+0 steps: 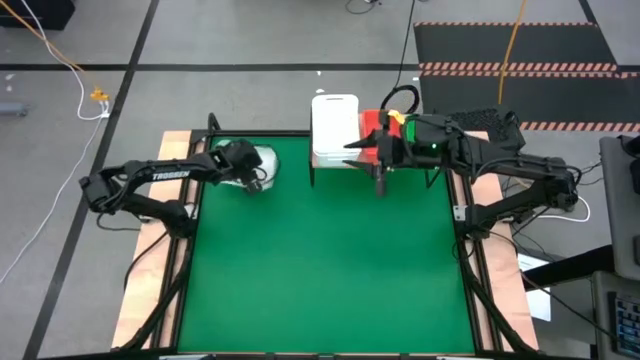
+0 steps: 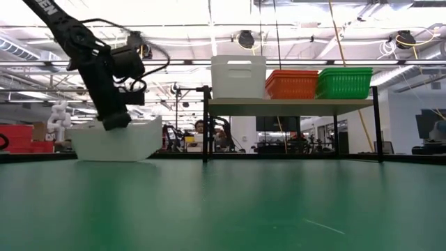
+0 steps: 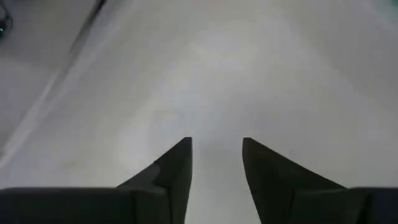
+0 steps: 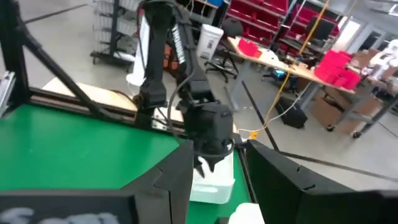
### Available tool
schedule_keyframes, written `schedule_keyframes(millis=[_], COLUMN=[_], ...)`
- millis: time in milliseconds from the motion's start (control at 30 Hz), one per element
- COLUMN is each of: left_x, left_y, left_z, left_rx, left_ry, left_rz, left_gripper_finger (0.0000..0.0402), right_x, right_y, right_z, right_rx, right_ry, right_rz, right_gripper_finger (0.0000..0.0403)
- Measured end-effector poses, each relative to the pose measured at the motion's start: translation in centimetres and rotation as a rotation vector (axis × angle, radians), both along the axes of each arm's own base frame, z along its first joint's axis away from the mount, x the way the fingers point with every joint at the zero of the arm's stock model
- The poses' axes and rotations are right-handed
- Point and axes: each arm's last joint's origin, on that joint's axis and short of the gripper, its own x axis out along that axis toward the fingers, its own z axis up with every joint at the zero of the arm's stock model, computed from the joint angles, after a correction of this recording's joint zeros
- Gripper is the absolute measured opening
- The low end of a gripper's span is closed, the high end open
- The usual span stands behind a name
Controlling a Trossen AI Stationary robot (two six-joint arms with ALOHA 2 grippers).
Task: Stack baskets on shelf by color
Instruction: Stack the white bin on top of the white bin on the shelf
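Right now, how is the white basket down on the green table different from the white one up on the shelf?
The white basket on the table sits low at the far left, with the left gripper in it; the white stack on the shelf stands high and untouched. The table one looks shallow and alone; the shelf one looks taller, beside the orange basket. Both are white plastic.
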Motion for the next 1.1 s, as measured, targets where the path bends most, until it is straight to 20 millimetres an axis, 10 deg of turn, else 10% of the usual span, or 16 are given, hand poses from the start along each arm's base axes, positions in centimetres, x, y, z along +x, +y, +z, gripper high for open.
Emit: schedule_keyframes(millis=[367,733,1100], left_x=[-0.5,-1.1,-4.5], left_y=[-1.2,-3.7,1.5], left_z=[5.2,6.7,6.7], left_rx=[0.063,-0.225,0.118], left_ry=[-0.106,-0.267,-0.178], left_rz=[-0.02,0.182,0.63], left_gripper_finger=[0.011,0.023,0.0264], right_x=[0.4,0.4,0.4], right_y=[0.1,0.2,0.2], right_z=[-1.8,-1.8,-1.8], right_rx=[0.014,0.035,0.082], right_ry=[0.056,0.054,0.047], right_rz=[0.003,0.002,-0.009], right_gripper_finger=[0.0141,0.0141,0.0141])
